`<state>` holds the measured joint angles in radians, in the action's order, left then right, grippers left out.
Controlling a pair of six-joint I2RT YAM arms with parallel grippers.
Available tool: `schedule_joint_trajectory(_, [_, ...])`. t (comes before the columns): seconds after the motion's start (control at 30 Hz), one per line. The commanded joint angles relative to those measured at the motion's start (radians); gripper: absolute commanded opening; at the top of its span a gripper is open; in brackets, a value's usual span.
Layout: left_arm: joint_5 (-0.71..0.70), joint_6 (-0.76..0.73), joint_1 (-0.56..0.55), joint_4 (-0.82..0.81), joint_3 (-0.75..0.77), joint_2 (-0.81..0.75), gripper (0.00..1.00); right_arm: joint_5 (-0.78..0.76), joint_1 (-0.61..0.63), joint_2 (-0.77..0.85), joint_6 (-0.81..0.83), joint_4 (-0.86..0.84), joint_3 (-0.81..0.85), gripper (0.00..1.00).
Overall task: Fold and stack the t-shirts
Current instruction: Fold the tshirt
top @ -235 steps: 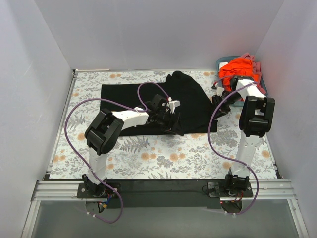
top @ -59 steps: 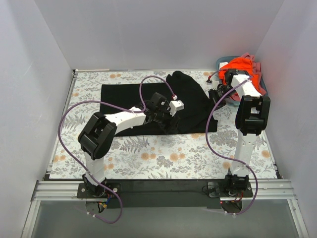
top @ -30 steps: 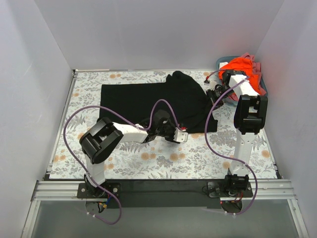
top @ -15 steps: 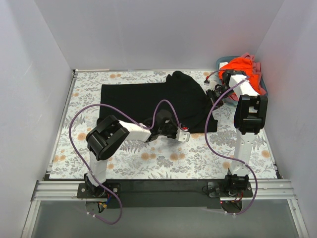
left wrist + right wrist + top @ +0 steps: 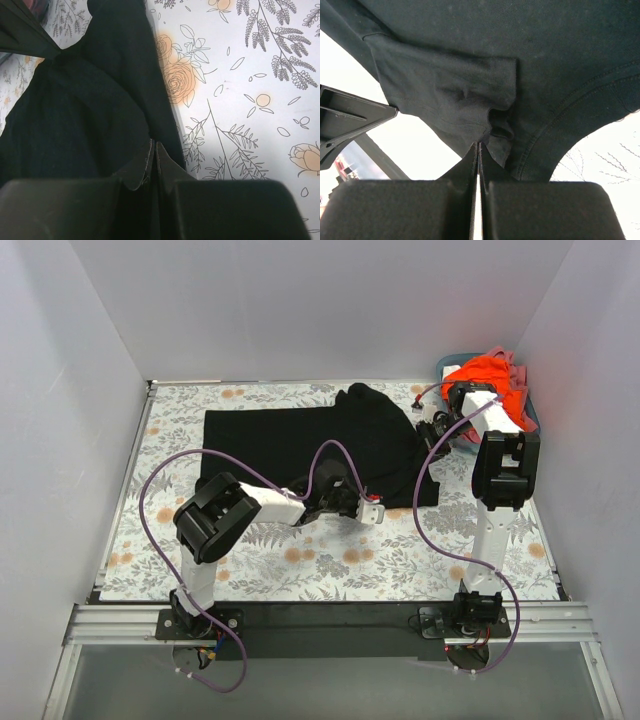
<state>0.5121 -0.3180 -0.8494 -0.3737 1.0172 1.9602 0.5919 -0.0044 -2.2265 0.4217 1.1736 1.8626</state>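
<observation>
Both grippers closed up at the edges of the black shirt (image 5: 290, 440)

The shirt's spread over the back half of the flowery table (image 5: 300, 560). The right gripper (image 5: 478, 147) is clamped on a bunched fold at its right edge, right by the teal basket (image 5: 446, 363) with the orange shirt (image 5: 485, 375) heaped in it. The left gripper (image 5: 153, 147) is squeezed tight at the near hem, and I can't tell if cloth's actually caught.
</observation>
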Motion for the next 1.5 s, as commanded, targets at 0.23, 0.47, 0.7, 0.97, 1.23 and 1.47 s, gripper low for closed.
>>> schedule_joint_trajectory(0.23, [0.020,0.065,0.124,0.015,0.104,-0.070,0.00,0.083,0.003,-0.031,-0.014,0.020,0.108,0.01])
schedule_joint_trajectory(0.47, [-0.003,0.089,0.196,-0.051,0.162,-0.005,0.00,0.132,0.003,-0.097,-0.057,0.003,0.203,0.01])
schedule_joint_trajectory(0.7, [-0.020,0.100,0.236,-0.094,0.202,0.060,0.00,0.140,0.003,-0.162,-0.107,-0.051,0.280,0.01])
schedule_joint_trajectory(0.97, [-0.043,0.099,0.250,-0.146,0.205,0.109,0.00,0.097,0.030,-0.197,-0.136,-0.091,0.328,0.01])
schedule_joint_trajectory(1.23, [-0.102,0.102,0.262,-0.171,0.238,0.170,0.04,0.056,0.044,-0.228,-0.158,-0.123,0.362,0.18])
schedule_joint_trajectory(1.47, [-0.230,0.402,0.331,0.054,0.440,0.143,0.47,-0.026,0.026,-0.130,-0.156,-0.137,0.365,0.59])
